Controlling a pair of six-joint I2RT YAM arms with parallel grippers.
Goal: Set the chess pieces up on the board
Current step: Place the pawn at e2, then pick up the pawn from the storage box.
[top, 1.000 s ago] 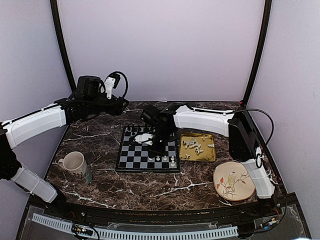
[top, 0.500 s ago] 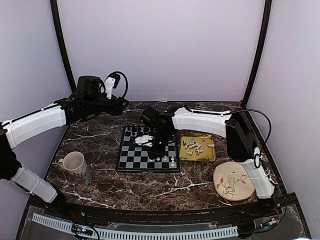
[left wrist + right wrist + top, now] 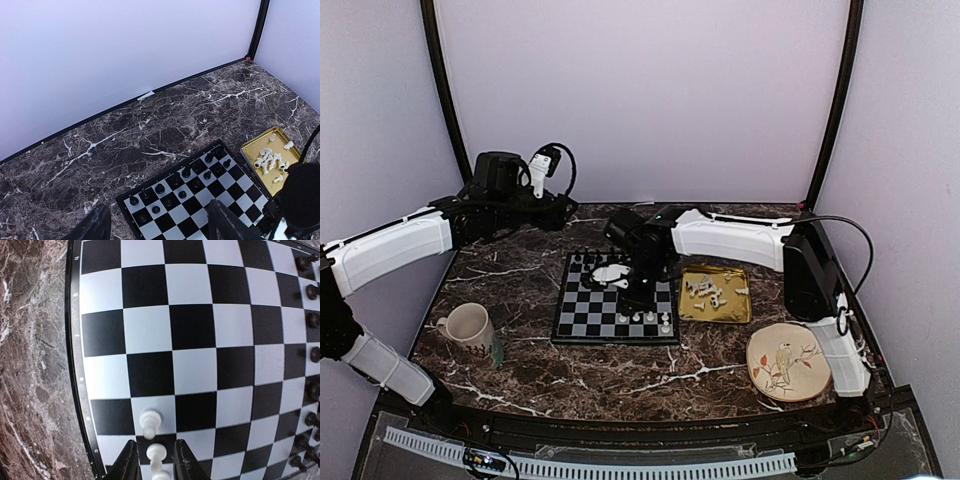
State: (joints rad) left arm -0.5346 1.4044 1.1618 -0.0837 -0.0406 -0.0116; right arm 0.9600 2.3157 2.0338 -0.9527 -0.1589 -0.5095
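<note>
Right jaws now apart around white piece (image 3: 156, 452)

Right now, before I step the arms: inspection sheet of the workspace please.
Surface: dark marble table, veined, no damage seen.
Job's things: chessboard mid-table; white chess pieces, a few on the near row, the rest loose in the gold tray; black chessmen on the far rows.
Clutter: mug at left; bird-painted plate at right.
Grippers: left gripper raised at back left, fingers open, empty; right gripper low over the chessboard, fingers either side of a white pawn, thin gaps showing.
Cables: cable loop at left wrist; black cable by right arm; both off the chessboard.
Surroundings: pale walls, black corner posts; nothing else seen.
</note>
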